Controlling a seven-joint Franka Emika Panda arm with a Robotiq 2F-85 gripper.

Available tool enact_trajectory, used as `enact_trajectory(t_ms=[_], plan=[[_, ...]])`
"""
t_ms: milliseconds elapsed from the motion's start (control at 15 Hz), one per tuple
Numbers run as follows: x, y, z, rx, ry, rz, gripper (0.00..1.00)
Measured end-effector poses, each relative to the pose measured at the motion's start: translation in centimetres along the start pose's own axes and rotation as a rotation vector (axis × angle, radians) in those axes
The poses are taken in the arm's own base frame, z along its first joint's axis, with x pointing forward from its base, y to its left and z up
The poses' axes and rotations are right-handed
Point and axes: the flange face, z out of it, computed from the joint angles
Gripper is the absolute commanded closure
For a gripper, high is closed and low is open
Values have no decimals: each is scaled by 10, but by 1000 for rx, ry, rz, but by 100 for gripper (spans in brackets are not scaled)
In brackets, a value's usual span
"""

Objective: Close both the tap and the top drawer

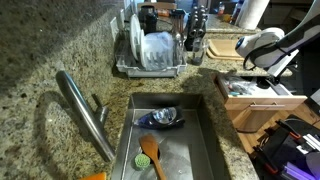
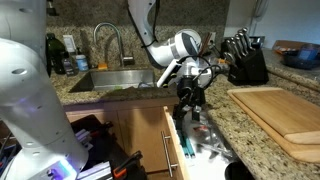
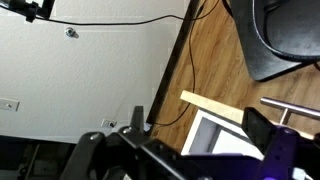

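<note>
Over top drawer (image 2: 171,140), hand (image 2: 189,104) grip unclear

Finishes around me
Tap (image 1: 85,112) brushed steel; counter (image 1: 40,50) speckled glossy stone; drawer (image 2: 169,140) front pale wood.

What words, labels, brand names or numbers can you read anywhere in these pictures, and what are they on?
No text can be read in any view.
The bottles behind the sink may carry labels, but they are too small and blurred to read.
The things inside the open top drawer show no legible print.
The knife block shows no marking.
The wrist view shows wall, floor and a cable, with no writing.
</note>
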Motion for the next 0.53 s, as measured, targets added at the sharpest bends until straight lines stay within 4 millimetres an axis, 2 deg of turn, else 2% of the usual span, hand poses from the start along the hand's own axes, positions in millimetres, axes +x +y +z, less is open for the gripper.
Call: enact_trajectory(t_ms=[133,533], plan=[[0,-11,6,-32,-42,-83,0],[-5,-45,51,-161,-238,-227,0]])
